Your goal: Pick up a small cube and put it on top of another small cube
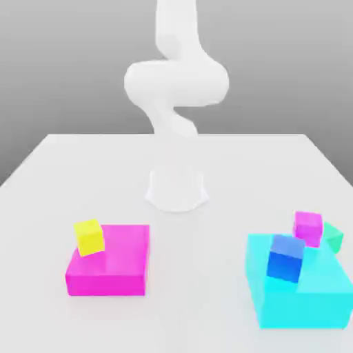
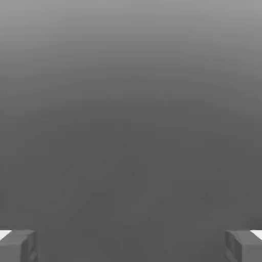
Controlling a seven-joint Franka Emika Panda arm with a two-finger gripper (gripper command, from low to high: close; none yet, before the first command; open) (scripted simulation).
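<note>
Gripper fingers (image 2: 131, 246) are standing apart, low in the hand view, as the green cube (image 1: 333, 238) is waiting at the exterior view's right edge; careful reaching means clearing the adjacent magenta cube (image 1: 307, 229).

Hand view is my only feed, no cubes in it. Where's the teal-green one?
Observer: Small teal-green cube is at the exterior view's right, partly hidden by the small magenta cube.
Operator: Where's the blue one?
Observer: Small blue cube shows against the large cyan block, nearer the camera than the magenta cube.
Operator: And yellow?
Observer: Small yellow cube is over at the exterior view's left, tilted, by the flat magenta block.
</note>
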